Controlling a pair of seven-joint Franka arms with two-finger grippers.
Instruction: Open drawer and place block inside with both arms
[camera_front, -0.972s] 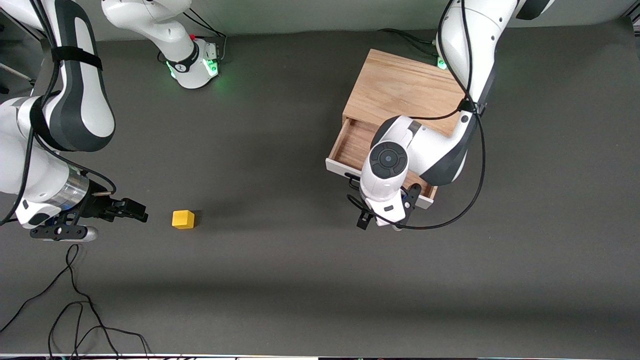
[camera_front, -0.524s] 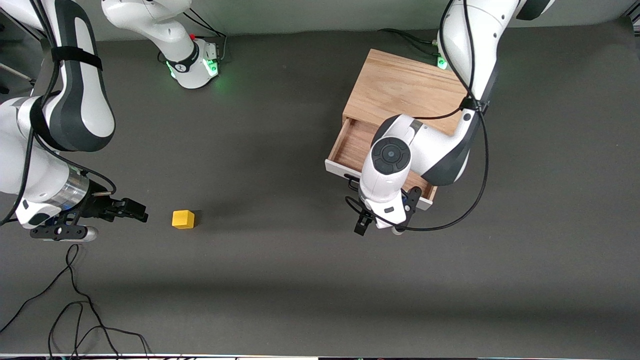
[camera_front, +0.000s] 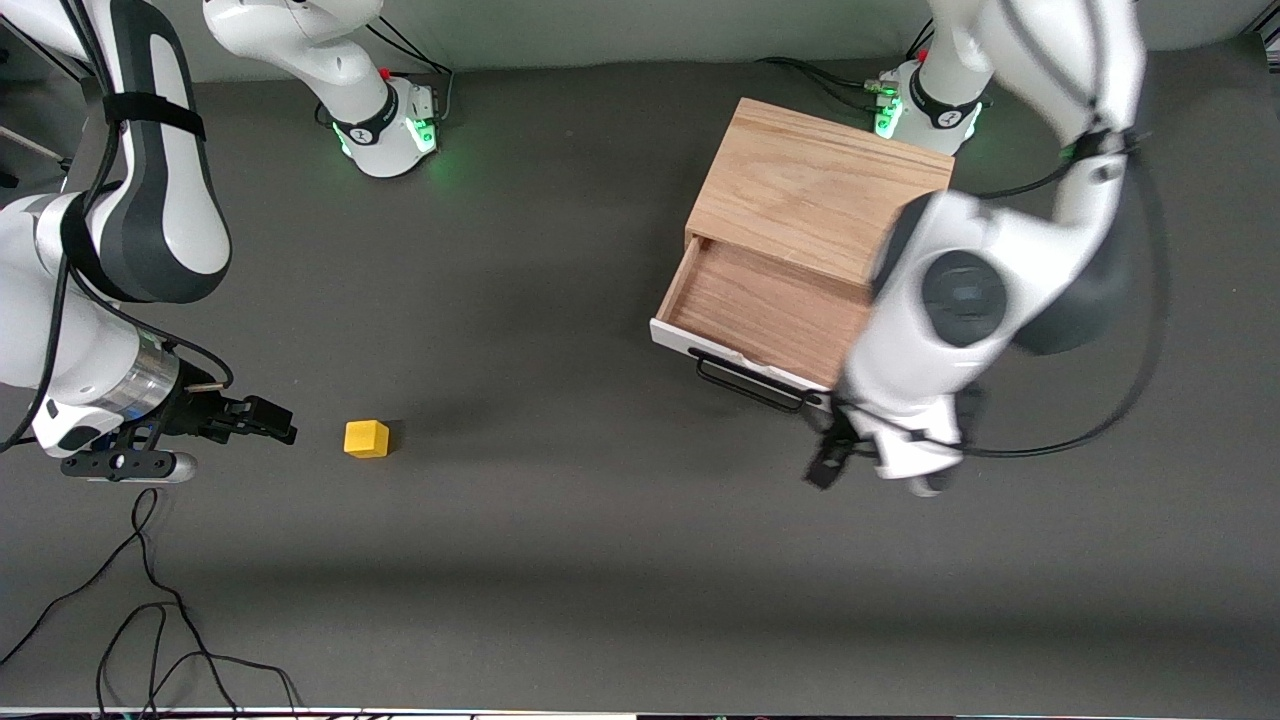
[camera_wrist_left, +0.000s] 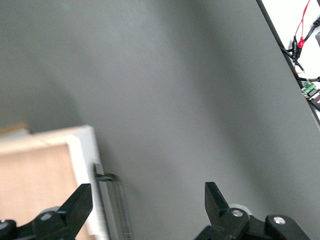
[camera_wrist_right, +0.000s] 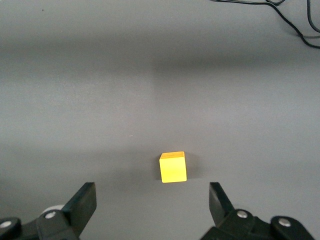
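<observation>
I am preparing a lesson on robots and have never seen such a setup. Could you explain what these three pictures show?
Two white robot arms work at a dark table. One picture looks down from a high camera; the two others come from cameras on each arm's wrist. On the table stand a wooden box with its drawer pulled open, and a small yellow block. The right pincer is open, empty, beside the block. The left pincer is open, empty, over the table in front of the drawer.

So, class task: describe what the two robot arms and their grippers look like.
Both arms are glossy white with dark grey joint sections. Each base glows green. Black cables run along the left arm, and a black strap wraps the right arm. The right gripper and left gripper are black, each with two fingers.
</observation>
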